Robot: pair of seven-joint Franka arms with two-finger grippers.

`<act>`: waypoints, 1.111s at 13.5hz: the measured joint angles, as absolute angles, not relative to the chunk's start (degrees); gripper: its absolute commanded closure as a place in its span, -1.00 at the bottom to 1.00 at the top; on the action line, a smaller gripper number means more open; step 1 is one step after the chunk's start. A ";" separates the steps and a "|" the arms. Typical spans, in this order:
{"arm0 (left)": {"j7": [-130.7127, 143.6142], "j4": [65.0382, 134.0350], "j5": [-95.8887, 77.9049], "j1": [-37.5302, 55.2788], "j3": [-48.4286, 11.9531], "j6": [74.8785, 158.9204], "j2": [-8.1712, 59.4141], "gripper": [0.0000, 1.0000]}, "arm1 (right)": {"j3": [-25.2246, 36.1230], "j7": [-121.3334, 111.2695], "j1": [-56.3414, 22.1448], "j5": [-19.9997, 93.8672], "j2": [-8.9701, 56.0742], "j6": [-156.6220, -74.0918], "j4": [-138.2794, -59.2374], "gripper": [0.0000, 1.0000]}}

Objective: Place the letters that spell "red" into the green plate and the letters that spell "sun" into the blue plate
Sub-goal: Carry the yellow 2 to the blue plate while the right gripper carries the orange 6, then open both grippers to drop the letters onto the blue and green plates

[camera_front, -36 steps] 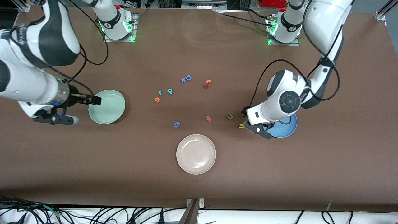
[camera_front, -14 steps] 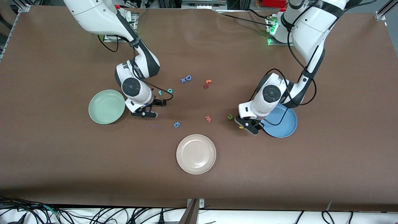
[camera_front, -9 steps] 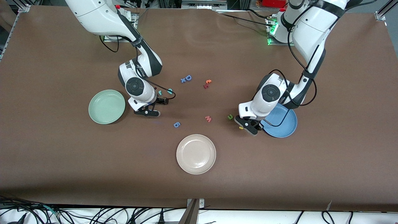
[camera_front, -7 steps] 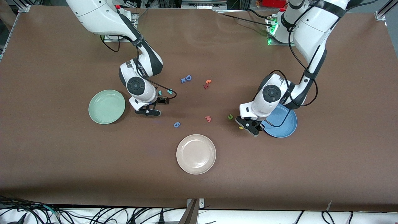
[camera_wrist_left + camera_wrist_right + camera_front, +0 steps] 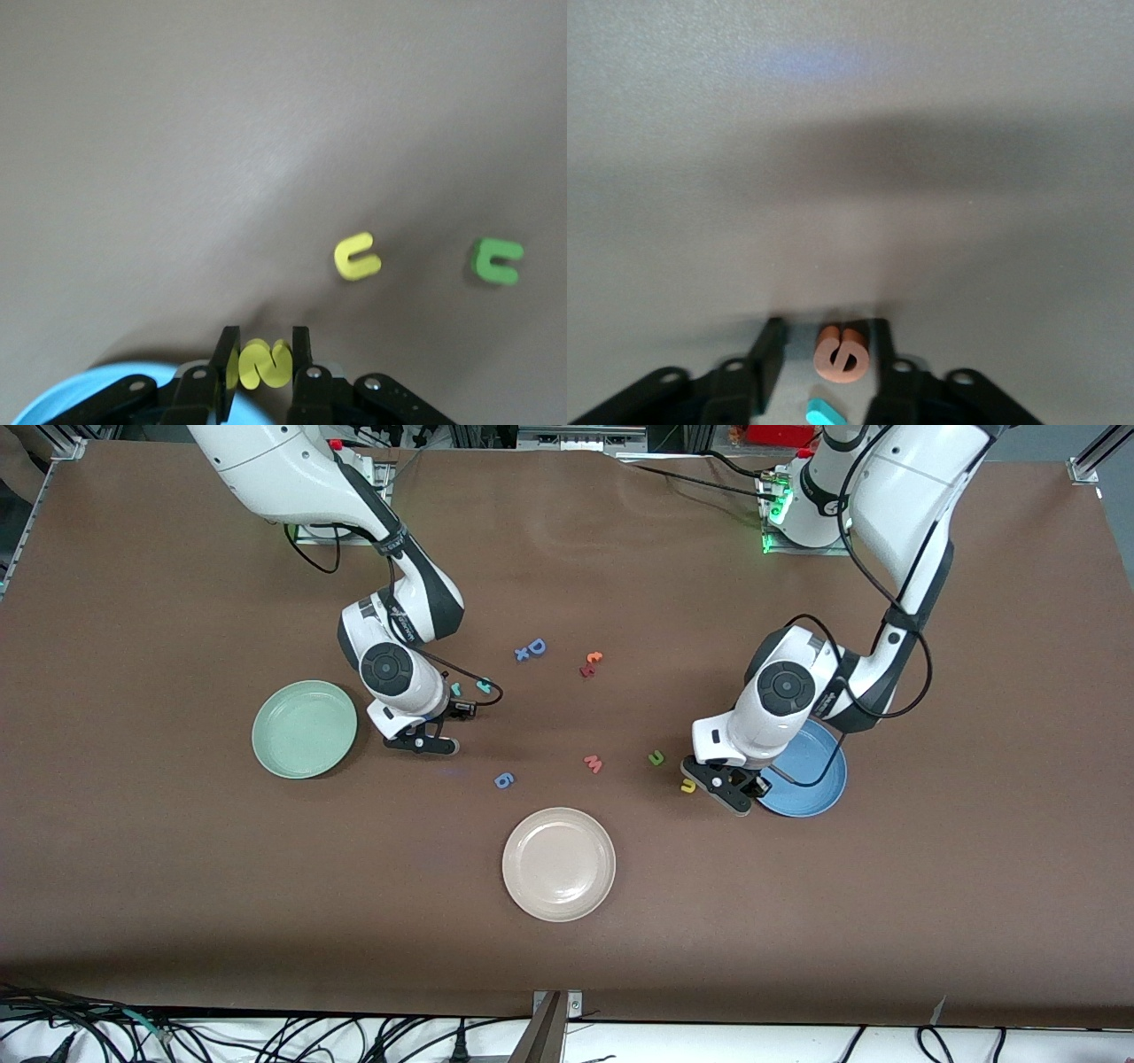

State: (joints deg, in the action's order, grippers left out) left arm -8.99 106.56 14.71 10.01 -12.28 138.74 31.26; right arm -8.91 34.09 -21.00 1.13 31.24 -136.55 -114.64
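both arms are mid-pickup here. the left gripper (image 5: 259, 365) is clamped on the yellow "s" (image 5: 264, 363), lifted just over the rim of the blue plate (image 5: 811, 775), so i'd say that one only needs carrying over the plate and letting go. the yellow "u" (image 5: 687, 786) and the olive-green "n" (image 5: 656, 758) lie on the table beside that gripper, near the blue plate.

the right gripper (image 5: 824, 350) is down on the table beside the green plate (image 5: 304, 729), fingers either side of the orange "e" (image 5: 841, 352) with gaps showing on both sides, so not gripping yet. next it needs to finish the squeeze, lift, and swing over to the green plate. the teal "r" (image 5: 455, 688) and teal "d" (image 5: 484, 685) wait just beside it, farther from the camera. both plates look empty.
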 measured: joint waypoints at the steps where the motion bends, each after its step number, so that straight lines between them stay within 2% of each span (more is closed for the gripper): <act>1: -8.99 106.55 14.71 9.45 -12.19 135.85 29.84 0.51 | -8.91 34.09 -20.98 1.14 31.24 -136.54 -114.64 0.49; 3: -9.28 106.55 14.71 7.41 -12.16 130.42 27.44 0.50 | -8.92 34.10 -20.96 1.18 31.08 -136.40 -114.64 0.70; 6: -9.45 107.17 14.73 5.05 -12.01 125.01 26.04 0.50 | -8.92 34.10 -20.87 1.20 31.06 -135.89 -114.61 0.70; 10: -10.82 109.75 15.43 0.44 -11.86 124.85 27.66 0.50 | -8.36 34.10 -20.39 1.19 29.54 -129.84 -112.80 0.70; 11: -10.77 109.94 17.21 -0.23 -11.81 124.89 28.98 0.45 | -7.52 34.09 -20.33 1.19 28.39 -127.17 -111.66 0.70; 12: -10.77 109.92 18.56 -1.50 -11.81 125.01 30.35 0.21 | -6.34 33.85 -20.25 1.19 27.05 -123.95 -110.31 0.70; 13: -11.23 109.92 19.24 -3.02 -11.81 125.42 31.55 -0.68 | -4.94 33.25 -20.18 1.19 25.82 -120.45 -108.82 0.70; 14: -12.38 109.90 19.31 -4.27 -11.83 126.19 32.47 -1.00 | -3.05 31.99 -20.15 1.18 24.83 -116.91 -107.22 0.70; 15: -13.11 109.86 19.31 -4.91 -11.84 126.58 32.92 -1.00 | -0.78 29.83 -20.09 1.18 24.14 -113.93 -105.88 0.70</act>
